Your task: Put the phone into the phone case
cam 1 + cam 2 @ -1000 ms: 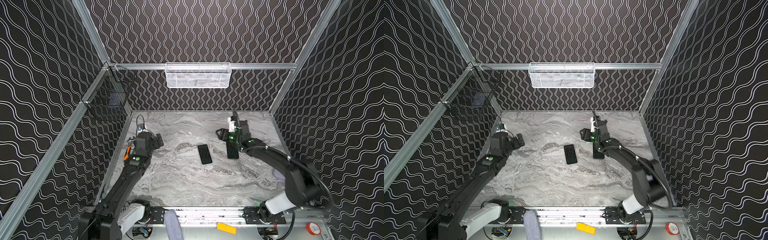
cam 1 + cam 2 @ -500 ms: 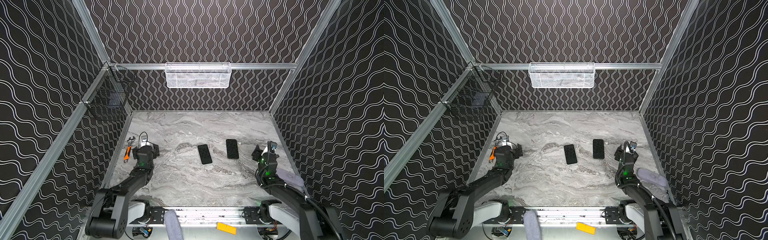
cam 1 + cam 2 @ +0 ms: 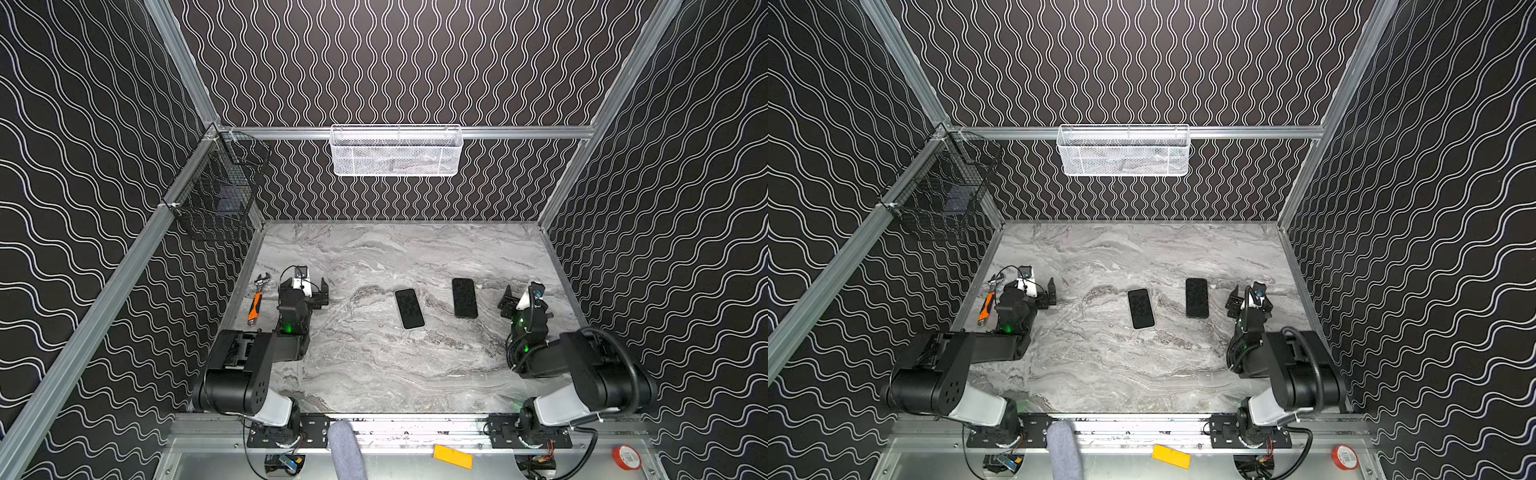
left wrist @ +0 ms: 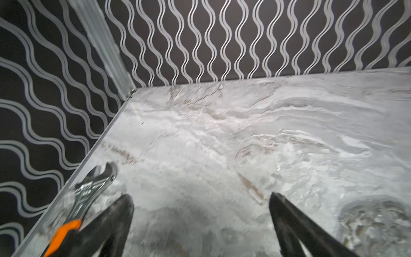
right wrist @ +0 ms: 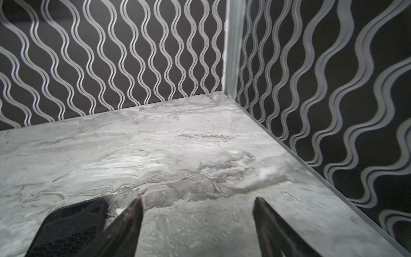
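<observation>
Two flat black slabs lie apart near the middle of the marble table. The glossy phone lies to the left. The matte phone case lies to the right; the right wrist view shows a woven texture on the phone case. My right gripper stands open and empty just right of the case. My left gripper is open and empty at the table's left side, far from both slabs.
An orange-handled adjustable wrench lies along the left wall beside my left gripper. A white mesh basket hangs on the back rail, a black wire basket on the left rail. Patterned walls close in three sides.
Both arms have drawn back toward the front. My right gripper has come off the phone case, moved right of it and opened wider. Phone and case have not moved.
</observation>
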`<state>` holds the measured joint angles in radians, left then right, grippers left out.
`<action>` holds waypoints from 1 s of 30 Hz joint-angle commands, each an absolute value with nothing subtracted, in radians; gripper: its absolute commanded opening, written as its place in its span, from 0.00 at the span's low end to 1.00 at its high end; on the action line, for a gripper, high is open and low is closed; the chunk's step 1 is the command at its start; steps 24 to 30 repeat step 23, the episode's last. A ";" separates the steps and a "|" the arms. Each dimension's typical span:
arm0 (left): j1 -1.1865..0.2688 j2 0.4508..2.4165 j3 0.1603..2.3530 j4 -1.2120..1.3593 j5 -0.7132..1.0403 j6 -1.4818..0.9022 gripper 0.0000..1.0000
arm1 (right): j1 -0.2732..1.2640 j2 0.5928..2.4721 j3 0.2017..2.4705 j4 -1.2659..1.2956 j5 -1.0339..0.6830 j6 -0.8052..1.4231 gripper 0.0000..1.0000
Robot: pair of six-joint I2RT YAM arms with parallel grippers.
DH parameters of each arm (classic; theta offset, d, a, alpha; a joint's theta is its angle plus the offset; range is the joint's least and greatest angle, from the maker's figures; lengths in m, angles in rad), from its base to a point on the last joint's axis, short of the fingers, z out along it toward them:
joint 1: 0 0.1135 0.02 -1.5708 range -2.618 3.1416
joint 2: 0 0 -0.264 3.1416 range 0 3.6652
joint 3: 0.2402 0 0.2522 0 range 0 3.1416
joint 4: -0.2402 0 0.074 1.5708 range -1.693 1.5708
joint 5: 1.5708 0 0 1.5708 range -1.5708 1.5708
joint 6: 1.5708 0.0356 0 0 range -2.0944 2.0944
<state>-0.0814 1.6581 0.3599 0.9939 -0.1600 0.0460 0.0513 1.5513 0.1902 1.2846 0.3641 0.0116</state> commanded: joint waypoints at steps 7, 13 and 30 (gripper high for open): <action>-0.077 1.656 0.372 1.016 -0.098 0.073 0.99 | 0.012 1.538 0.245 1.210 0.309 0.028 1.00; -0.077 1.660 0.372 1.023 -0.098 0.076 0.99 | 0.011 1.545 0.251 1.208 0.301 0.031 1.00; -0.076 1.662 0.372 1.025 -0.098 0.077 0.99 | 0.006 1.546 0.242 1.234 0.295 0.023 1.00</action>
